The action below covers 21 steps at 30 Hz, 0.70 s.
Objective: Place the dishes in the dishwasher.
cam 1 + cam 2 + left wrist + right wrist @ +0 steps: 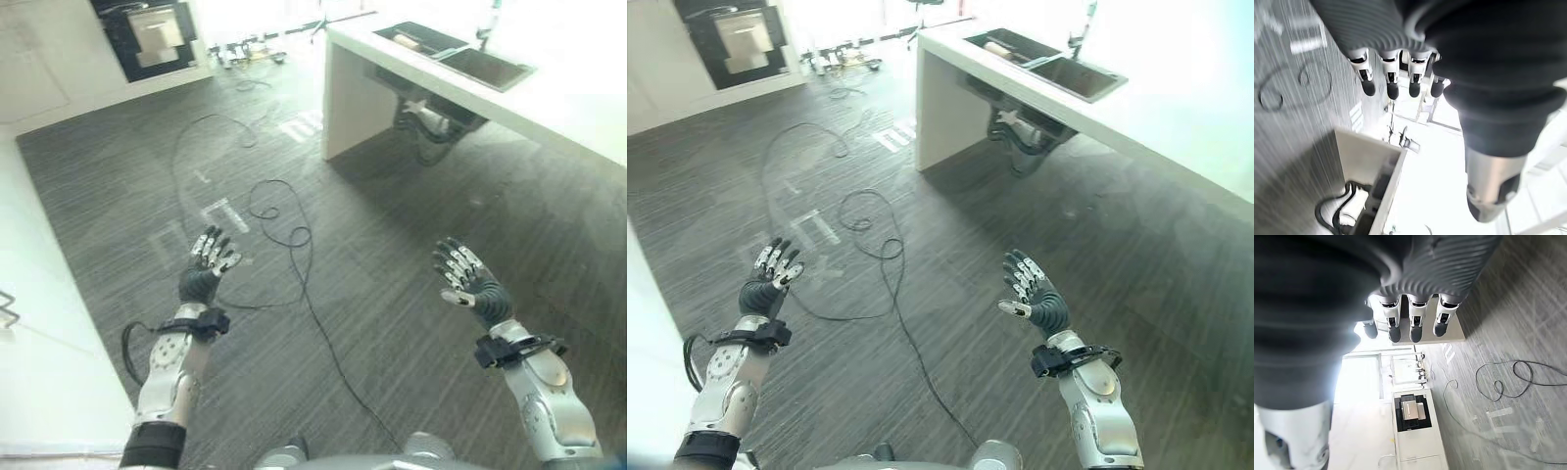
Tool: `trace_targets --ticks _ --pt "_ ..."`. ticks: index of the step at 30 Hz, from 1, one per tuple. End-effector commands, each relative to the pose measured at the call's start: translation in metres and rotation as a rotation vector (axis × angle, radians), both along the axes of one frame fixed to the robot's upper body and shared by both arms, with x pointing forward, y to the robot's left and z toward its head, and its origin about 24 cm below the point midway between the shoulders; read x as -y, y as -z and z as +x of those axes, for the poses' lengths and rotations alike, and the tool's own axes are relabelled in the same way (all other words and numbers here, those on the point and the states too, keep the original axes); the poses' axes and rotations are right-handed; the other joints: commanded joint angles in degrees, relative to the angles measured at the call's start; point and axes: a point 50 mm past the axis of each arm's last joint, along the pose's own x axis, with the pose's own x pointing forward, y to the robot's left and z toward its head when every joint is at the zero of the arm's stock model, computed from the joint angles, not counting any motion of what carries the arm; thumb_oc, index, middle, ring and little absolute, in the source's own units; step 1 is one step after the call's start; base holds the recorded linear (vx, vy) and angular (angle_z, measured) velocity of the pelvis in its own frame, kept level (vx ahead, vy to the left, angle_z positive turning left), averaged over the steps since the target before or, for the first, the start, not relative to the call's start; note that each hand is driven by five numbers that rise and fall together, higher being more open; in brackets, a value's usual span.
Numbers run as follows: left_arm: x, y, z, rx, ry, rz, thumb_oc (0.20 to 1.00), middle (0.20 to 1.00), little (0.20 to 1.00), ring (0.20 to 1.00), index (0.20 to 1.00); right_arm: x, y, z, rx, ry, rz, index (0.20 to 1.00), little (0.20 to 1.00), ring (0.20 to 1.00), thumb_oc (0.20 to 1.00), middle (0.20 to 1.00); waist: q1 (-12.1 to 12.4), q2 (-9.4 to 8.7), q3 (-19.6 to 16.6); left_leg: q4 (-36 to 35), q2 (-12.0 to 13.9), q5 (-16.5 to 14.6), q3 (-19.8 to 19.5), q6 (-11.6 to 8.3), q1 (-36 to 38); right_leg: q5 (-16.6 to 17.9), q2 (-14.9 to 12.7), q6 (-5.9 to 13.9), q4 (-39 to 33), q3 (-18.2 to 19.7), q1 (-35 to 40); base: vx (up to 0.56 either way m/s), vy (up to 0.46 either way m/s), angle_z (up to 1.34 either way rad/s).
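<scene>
I see my left hand (208,262) raised over the dark striped floor (392,294), silver fingers spread and empty. The dishwasher (147,34), a dark boxy front with a pale panel, stands far off by the wall. My right hand (468,279) is likewise spread, holding nothing. Beyond it, the white counter (549,98) carries a rectangular sink (485,67).

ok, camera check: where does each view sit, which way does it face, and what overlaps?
Left eye view: on the head, looking down at the dark floor; both open robot hands raised, left robot hand, right robot hand.
Right eye view: same head, slightly offset; same scene, white counter with its sink.
Left wrist view: along the left fingers toward the counter.
Right wrist view: along the right fingers toward a black built-in appliance.
Shared: both eyes also show that appliance far off.
</scene>
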Motion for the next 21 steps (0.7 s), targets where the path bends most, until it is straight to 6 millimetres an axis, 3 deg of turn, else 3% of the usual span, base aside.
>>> trace_targets --ticks 1,2,4,6,7,10,12,14,15,17,18,19,21 --pt "-0.001 -0.027 0.002 0.097 0.058 0.068 1.0 1.0 1.0 1.0 1.0 0.022 -0.01 -0.004 0.061 0.101 -0.021 1.0 1.0 1.0 1.0 1.0 -1.94 -4.14 -2.11 0.07 -2.51 0.79 -5.93 -5.6 -6.19 2.59 6.73 -0.7 -34.62 -3.19 15.25 0.58 -0.235 0.8" --pt "0.006 -0.027 0.002 0.096 0.084 0.068 1.0 1.0 1.0 1.0 1.0 0.029 -0.01 -0.009 0.064 0.124 -0.015 1.0 1.0 1.0 1.0 1.0 -3.77 -4.88 -1.01 0.07 -3.07 -1.17 -6.76 -5.88 -4.18 5.54 7.74 0.08 -45.81 -1.89 14.29 0.62 -0.251 0.98" --pt "0.013 -0.024 0.001 0.09 0.119 0.088 1.0 1.0 1.0 1.0 1.0 0.034 -0.01 -0.015 0.067 0.151 -0.02 1.0 1.0 1.0 1.0 1.0 -5.17 -4.68 0.02 0.07 -3.52 -3.05 -8.52 -5.64 -2.03 9.38 6.6 0.88 -53.46 0.21 10.88 0.59 -0.246 0.85" --pt "0.015 -0.025 -0.002 0.094 0.136 0.115 1.0 1.0 1.0 1.0 1.0 0.036 -0.013 -0.019 0.082 0.167 -0.024 1.0 1.0 1.0 1.0 1.0 -5.58 -4.57 0.98 0.07 -3.75 -4.6 -8.47 -5.2 0.07 11.01 5.48 1.25 -54.79 -0.48 8.3 0.54 -0.269 0.64" --pt "0.011 -0.025 -0.005 0.096 0.145 0.115 1.0 1.0 1.0 1.0 1.0 0.036 -0.014 -0.02 0.099 0.17 -0.018 1.0 1.0 1.0 1.0 1.0 -5.28 -4.88 1.15 0.07 -4.17 -5.72 -6.65 -5.03 1.38 11.31 5.0 1.36 -54.8 -2.85 9.53 0.5 -0.299 0.06" --pt "0.012 -0.026 -0.003 0.095 0.142 0.09 1.0 1.0 1.0 1.0 1.0 0.032 -0.018 -0.017 0.128 0.164 -0.039 1.0 1.0 1.0 1.0 1.0 -5.86 -5.3 -0.36 0.07 -4.63 -7.75 -4.95 -4.67 4.17 13.02 5.3 1.6 -54.6 -2.85 12.36 0.56 -0.362 -0.17" --pt "0.013 -0.026 -0.002 0.093 0.134 0.063 1.0 1.0 1.0 1.0 1.0 0.032 -0.024 -0.013 0.139 0.168 -0.046 1.0 1.0 1.0 1.0 1.0 -6.22 -5.3 -1.67 1.31 -4.58 -8.53 -4.1 -5.02 5.93 12.08 6.32 0.73 -54.12 -2.93 13.76 0.42 -0.289 0.26" --pt "0.017 -0.026 -0.004 0.102 0.134 0.039 1.0 1.0 1.0 1.0 1.0 0.033 -0.03 -0.009 0.155 0.157 -0.056 1.0 1.0 1.0 1.0 1.0 -6.13 -4.47 -3.02 7.5 -2.61 -6.79 -2.59 -7.18 5.75 9.57 8.32 -1.8 -54.39 -4.23 15.51 0.38 -0.326 -0.05" --pt "0.019 -0.025 -0.006 0.109 0.131 0.033 1.0 1.0 1.0 1.0 1.0 0.036 -0.033 -0.01 0.164 0.146 -0.069 1.0 1.0 1.0 1.0 1.0 -6.29 -4.05 -3.78 16.93 -0.89 -2.21 -2.28 -10.04 3.46 7.53 10.22 -4.2 -54.77 -4.09 16.56 0.41 -0.397 -0.29" --pt "0.02 -0.022 -0.01 0.111 0.125 0.003 1.0 1.0 1.0 1.0 1.0 0.041 -0.036 -0.013 0.166 0.133 -0.09 1.0 1.0 1.0 1.0 1.0 -6.5 -4.43 -3.84 29.45 0.59 3.98 -2.62 -13.17 -1.6 5.45 11.74 -6.65 -54.9 -2.33 18.28 0.35 -0.361 -0.42" --pt "0.021 -0.02 -0.014 0.113 0.122 -0.013 1.0 1.0 1.0 1.0 1.0 0.043 -0.036 -0.014 0.168 0.129 -0.104 1.0 1.0 1.0 1.0 1.0 -5.9 -5.44 -3.16 38.08 1.02 6.38 -3.73 -14.19 -7.04 4.02 11.84 -7.79 -54.9 -0.94 20.39 0.31 -0.304 -0.65" --pt "0.023 -0.019 -0.015 0.115 0.125 -0.012 1.0 1.0 1.0 1.0 1.0 0.043 -0.036 -0.015 0.169 0.132 -0.108 1.0 1.0 1.0 1.0 1.0 -5.43 -5.97 -2.63 41.33 2.01 6.23 -4.29 -13.99 -11.23 3.43 11.76 -8.12 -54.9 -0.71 21.67 0.3 -0.251 -0.56" --pt "0.023 -0.02 -0.016 0.118 0.124 -0.011 1.0 1.0 1.0 1.0 1.0 0.044 -0.04 -0.012 0.177 0.139 -0.103 1.0 1.0 1.0 1.0 1.0 -4.37 -6.81 -1.49 38.8 4.16 4.01 -3.13 -12.1 -16.21 1.83 11.93 -8.14 -54.9 0.7 24.38 0.27 -0.083 -0.55"
